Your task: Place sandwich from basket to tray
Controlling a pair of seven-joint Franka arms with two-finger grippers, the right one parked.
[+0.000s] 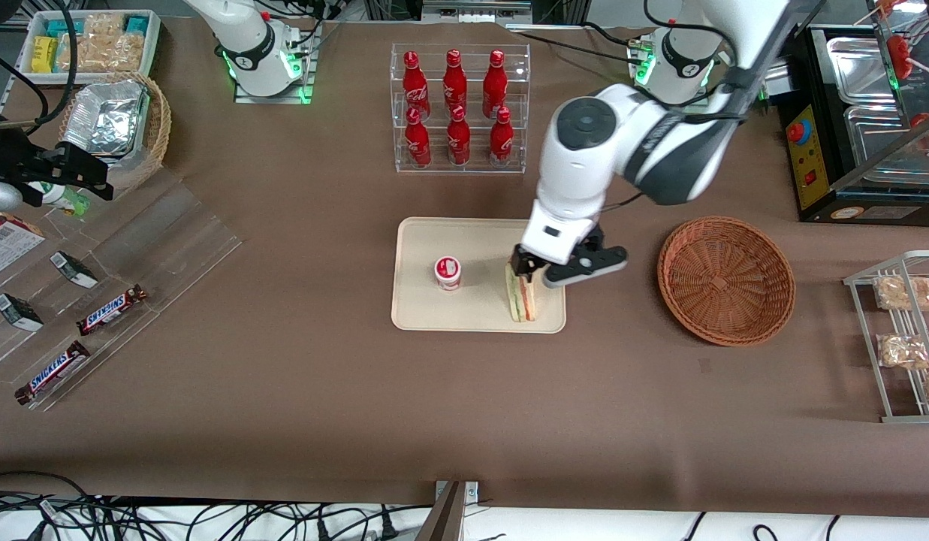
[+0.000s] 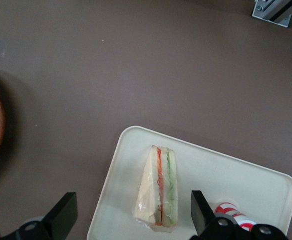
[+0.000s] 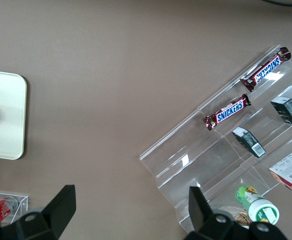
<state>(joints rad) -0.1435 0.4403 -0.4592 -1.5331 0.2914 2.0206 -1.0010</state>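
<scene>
A brown counter (image 1: 299,391) fills the scene. Near its middle lies the cream tray (image 1: 426,300), with a clear rack of red bottles (image 1: 458,105) farther from the front camera. Toward the working arm's end sits the round reddish-brown basket (image 1: 725,279), with nothing in it, and past it a wire rack of snack packets (image 1: 903,330) near the counter's edge. Toward the parked arm's end stand a clear stepped display with Snickers bars (image 1: 111,309) and small boxes, a paler wicker basket holding foil containers (image 1: 111,124), and a white bin of snacks (image 1: 88,45).

The working arm reaches down from above, its wrist bent over the tray's edge nearest the basket. The claw (image 1: 535,272) hangs high above the sandwich (image 1: 520,297), and the wrist view shows its fingers (image 2: 198,212) spread wide apart, one on each side of the sandwich and not touching it.

The sandwich rests on the tray close to the rim that faces the basket, standing on one edge with its green, red and yellow layers showing. A small white cup with a red lid (image 1: 448,272) stands on the same tray, well apart from the sandwich, toward the parked arm's end. Bare tray surface lies between the two. Open brown counter separates the tray from the basket and stretches wide toward the front camera.
</scene>
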